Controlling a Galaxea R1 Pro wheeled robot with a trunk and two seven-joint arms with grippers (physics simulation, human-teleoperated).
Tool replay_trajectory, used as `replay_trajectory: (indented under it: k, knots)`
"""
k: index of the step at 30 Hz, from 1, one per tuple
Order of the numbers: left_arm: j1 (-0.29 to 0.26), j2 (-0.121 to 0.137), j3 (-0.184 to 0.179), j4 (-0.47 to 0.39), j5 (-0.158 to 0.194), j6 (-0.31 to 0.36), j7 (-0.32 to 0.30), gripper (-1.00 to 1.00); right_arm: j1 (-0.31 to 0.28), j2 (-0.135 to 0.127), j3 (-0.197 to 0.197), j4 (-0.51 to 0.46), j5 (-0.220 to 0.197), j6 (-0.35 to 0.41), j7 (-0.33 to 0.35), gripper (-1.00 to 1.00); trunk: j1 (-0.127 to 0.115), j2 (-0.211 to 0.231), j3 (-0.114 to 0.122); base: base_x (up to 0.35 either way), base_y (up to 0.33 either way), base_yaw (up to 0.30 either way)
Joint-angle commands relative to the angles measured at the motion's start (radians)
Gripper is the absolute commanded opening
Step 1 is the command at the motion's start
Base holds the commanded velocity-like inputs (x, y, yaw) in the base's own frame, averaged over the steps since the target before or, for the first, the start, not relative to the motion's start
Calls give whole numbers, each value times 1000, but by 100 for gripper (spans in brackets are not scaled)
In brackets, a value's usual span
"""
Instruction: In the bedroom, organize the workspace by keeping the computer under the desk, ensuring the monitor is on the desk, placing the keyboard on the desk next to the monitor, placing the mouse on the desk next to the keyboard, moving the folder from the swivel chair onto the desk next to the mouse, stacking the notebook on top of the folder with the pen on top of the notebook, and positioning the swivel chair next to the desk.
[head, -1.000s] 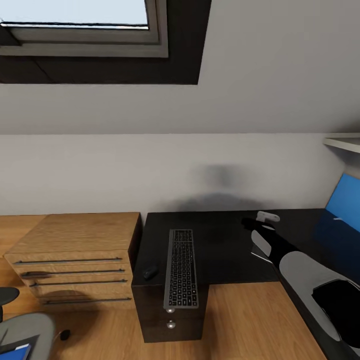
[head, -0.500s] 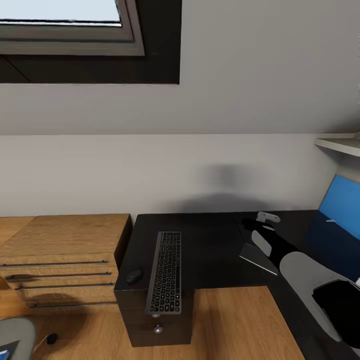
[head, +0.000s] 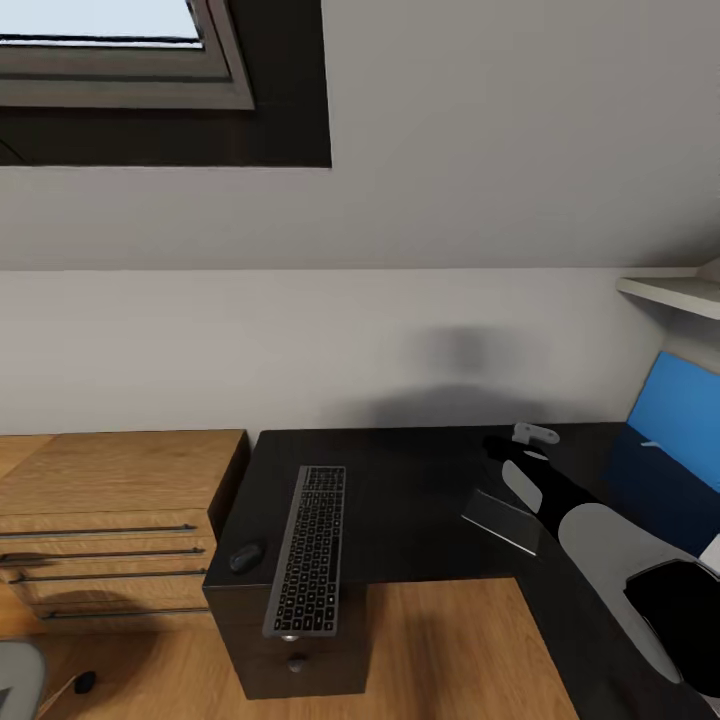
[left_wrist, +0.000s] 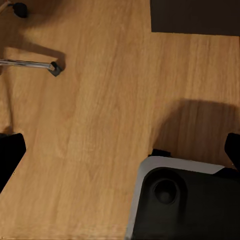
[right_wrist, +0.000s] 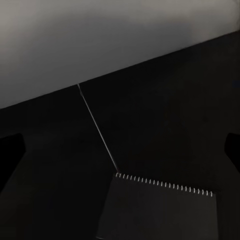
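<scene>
Above the glossy black desk (head: 420, 490) the right gripper (right_wrist: 120, 145) hangs with its fingers spread wide, gripping nothing; a dark spiral-bound notebook (right_wrist: 160, 207) lies flat on the top beneath it. The left gripper (left_wrist: 120, 145) is likewise spread and empty over the wooden floor (left_wrist: 100, 100). On the desk's left end the keyboard (head: 307, 548) overhangs the front edge, the mouse (head: 244, 557) just beside it. A light wooden drawer cabinet (head: 110, 520) stands against the desk, below a pale wall (head: 480, 180) and a window (head: 110, 50).
</scene>
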Motion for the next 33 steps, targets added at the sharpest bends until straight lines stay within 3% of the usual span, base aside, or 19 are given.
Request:
replay_trajectory:
  k: [1, 8, 12, 15, 25, 28, 33]
  knots:
    - [0, 10, -4, 33, 10, -29, -1, 100, -1, -2, 8, -2, -4, 7, -8, 100, 1, -2, -2, 1, -13, 0]
    - [0, 52, -3, 124, 12, -213, -4, 100, 0, -3, 8, 3, -3, 6, -6, 100, 1, -2, -2, 0, -5, 0]
    - [0, 56, -3, 140, 12, -281, -15, 100, 1, -4, 8, 5, -3, 10, -5, 100, 1, -2, -2, 0, -1, 0]
    - [1, 45, -2, 147, 11, -334, -23, 100, 1, -5, 7, 6, -4, 17, -4, 100, 1, -2, -2, 0, 0, 0]
    - [1, 34, 0, 152, 12, -375, -27, 100, 1, -11, 4, 30, -5, 77, -3, 100, 1, -2, -2, 0, 0, 0]
    - [2, 32, 0, 152, 13, -382, -26, 100, 1, -14, 3, 40, -5, 133, -3, 100, 1, -2, -2, 24, 0, 0]
    - [2, 32, 0, 152, 14, -383, -26, 100, 1, -16, 3, 43, -5, 145, -3, 100, 1, -2, -2, 190, 0, 0]
